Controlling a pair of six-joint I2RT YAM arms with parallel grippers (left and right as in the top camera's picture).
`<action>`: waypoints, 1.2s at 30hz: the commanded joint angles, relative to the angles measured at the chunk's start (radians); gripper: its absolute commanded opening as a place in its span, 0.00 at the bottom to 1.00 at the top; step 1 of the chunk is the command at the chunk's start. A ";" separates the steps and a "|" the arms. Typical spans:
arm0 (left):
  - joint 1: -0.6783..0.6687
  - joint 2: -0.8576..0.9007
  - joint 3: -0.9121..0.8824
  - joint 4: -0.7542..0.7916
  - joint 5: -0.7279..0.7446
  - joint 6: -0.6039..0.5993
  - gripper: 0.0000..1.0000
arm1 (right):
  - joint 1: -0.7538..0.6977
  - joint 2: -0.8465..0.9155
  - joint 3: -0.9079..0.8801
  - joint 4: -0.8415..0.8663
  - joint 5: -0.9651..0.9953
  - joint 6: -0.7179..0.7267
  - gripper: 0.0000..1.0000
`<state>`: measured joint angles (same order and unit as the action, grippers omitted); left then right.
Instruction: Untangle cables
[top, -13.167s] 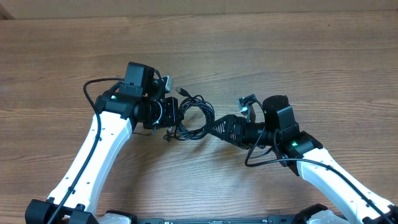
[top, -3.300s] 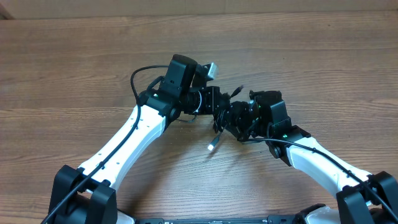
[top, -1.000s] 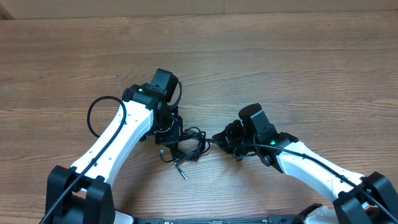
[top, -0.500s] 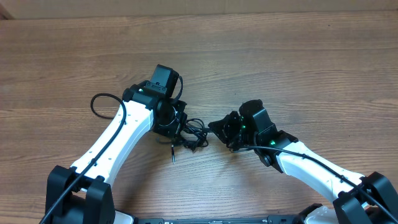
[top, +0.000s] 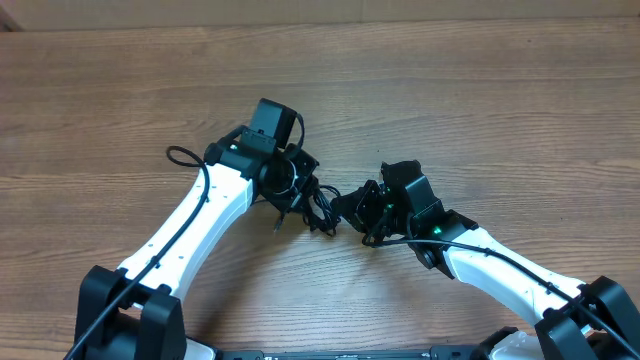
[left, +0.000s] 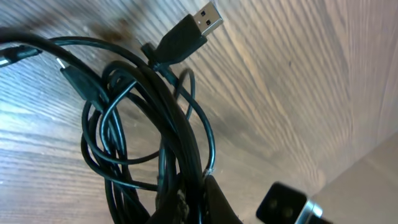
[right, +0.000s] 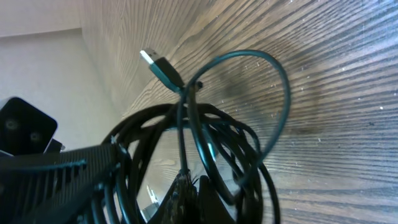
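— Fingers on the left gripper (left: 189, 202): what are they doing?
— Closed, pinching several strands of the cables (left: 143, 124) at the lower end of the bundle. In the left wrist view the cords run straight in between them.
— And the right gripper (right: 189, 196)?
— Closed as well, clamped on strands of the same bundle (right: 205, 143). The cords vanish between its fingers at the bottom of its own view.
— Where does the bundle sit?
— From overhead, the cables (top: 318, 203) form a small dark tangle of loops between the two grippers. The left gripper (top: 298, 183) is at the bundle's upper left and the right gripper (top: 350, 207) is at its right side. The tangle is lifted off the wood.
— Any plug ends?
— A USB plug (left: 189, 31) with a silvery tip sticks out above the bundle. The right wrist view shows a USB plug (right: 158, 65) above it too, with one wide loop arching beside it.
— Beyond the bundle?
— The wood-grain table (top: 480, 90) lies all round, and both white arms reach in to the bundle from the near edge.
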<state>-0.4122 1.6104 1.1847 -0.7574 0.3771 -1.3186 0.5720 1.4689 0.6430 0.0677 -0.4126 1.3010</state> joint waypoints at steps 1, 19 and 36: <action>-0.029 -0.013 0.018 0.010 0.074 0.059 0.04 | 0.012 -0.004 0.004 0.013 -0.007 -0.028 0.04; -0.033 -0.013 0.018 -0.094 -0.089 -0.302 0.04 | -0.078 -0.004 0.004 -0.125 0.085 -0.260 0.95; -0.025 -0.013 0.018 -0.133 -0.137 -0.418 0.04 | -0.201 -0.113 0.005 -0.247 -0.322 -0.758 1.00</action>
<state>-0.4435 1.6100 1.1851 -0.8906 0.2569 -1.7035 0.3737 1.4006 0.6392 -0.1745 -0.5777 0.6945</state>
